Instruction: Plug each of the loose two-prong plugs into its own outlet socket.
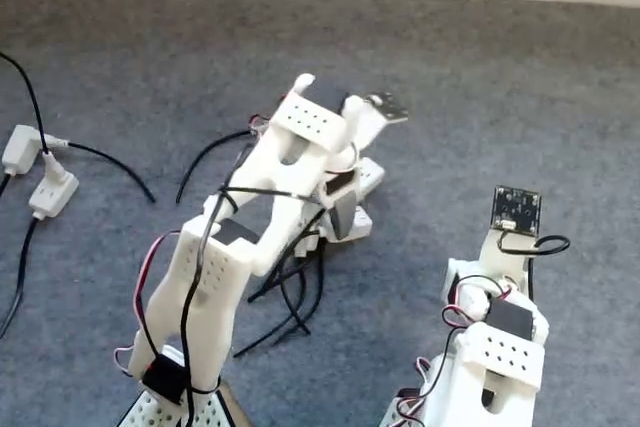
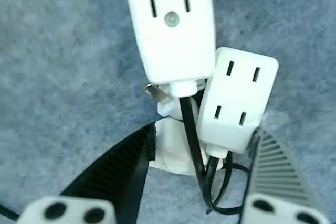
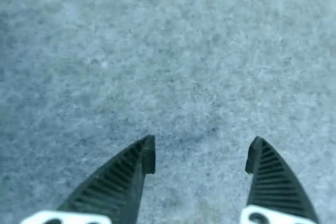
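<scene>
Left gripper (image 2: pixel 203 137), jaws apart, sits at the big outlet block (image 2: pixel 170 24), the small outlet block (image 2: pixel 236 98), and a white plug (image 2: pixel 170 150) between its fingers (image 2: pixel 126 166). Right gripper (image 3: pixel 202 148) apart over carpet (image 3: pixel 168 51). Visible sockets empty; I judge the two plugs at the left edge already seated.

Grey carpeted table (image 1: pixel 520 67): 2 white plugs (image 1: pixel 52 192) w/ cords (image 1: pixel 110 159) at left edge; outlet sockets (image 2: pixel 170 30) mid.

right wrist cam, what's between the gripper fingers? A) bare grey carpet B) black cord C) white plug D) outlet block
A: the right gripper is open over bare grey carpet, while the white outlet block lies in front of the left gripper.
</scene>
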Controlling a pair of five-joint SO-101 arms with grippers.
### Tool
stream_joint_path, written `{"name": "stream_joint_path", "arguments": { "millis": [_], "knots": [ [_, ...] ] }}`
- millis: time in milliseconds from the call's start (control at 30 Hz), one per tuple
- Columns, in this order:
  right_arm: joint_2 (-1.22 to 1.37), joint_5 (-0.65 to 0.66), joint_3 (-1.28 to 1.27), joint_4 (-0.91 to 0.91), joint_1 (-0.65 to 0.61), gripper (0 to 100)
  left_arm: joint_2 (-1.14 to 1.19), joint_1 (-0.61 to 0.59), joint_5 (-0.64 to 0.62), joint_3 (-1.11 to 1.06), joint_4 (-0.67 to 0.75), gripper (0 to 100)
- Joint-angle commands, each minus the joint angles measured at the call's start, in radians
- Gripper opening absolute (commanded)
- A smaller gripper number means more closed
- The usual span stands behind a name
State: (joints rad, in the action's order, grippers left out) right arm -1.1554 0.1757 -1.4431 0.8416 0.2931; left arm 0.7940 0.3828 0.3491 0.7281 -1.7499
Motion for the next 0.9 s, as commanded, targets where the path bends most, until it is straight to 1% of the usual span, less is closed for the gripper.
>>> {"name": "stream_joint_path", "arguments": {
  "millis": [0,100,200,300,433,533,600,700,767,867],
  "knots": [
    [-0.015,0.002,0.004,-0.018,-0.027,27.4,-0.048,-0.119,-0.037,-0.071,-0.011,26],
    [-0.015,0.002,0.004,-0.018,-0.030,27.4,-0.047,-0.228,-0.040,-0.059,-0.002,26],
    [-0.015,0.002,0.004,-0.018,-0.030,27.4,-0.047,-0.343,-0.037,0.004,0.034,26],
    [-0.015,0.002,0.002,-0.018,-0.030,27.4,-0.044,-0.407,-0.037,0.085,0.038,26],
    [-0.013,0.002,0.002,-0.018,-0.030,27.4,-0.053,-0.417,-0.038,0.191,0.032,26],
    [-0.013,0.002,0.001,-0.018,-0.030,27.4,-0.053,-0.424,-0.044,0.338,0.032,26],
    [-0.013,0.002,-0.002,-0.018,-0.030,27.4,-0.051,-0.429,-0.041,0.403,-0.009,26],
    [-0.013,0.002,-0.024,-0.022,-0.053,27.4,-0.053,-0.407,-0.038,0.337,-0.026,26],
    [-0.013,0.002,-0.024,-0.022,-0.084,27.4,-0.053,-0.380,-0.009,0.272,-0.026,26],
    [-0.013,0.002,-0.024,-0.022,-0.094,27.4,-0.085,-0.341,0.035,0.194,-0.026,26]
  ]
}}
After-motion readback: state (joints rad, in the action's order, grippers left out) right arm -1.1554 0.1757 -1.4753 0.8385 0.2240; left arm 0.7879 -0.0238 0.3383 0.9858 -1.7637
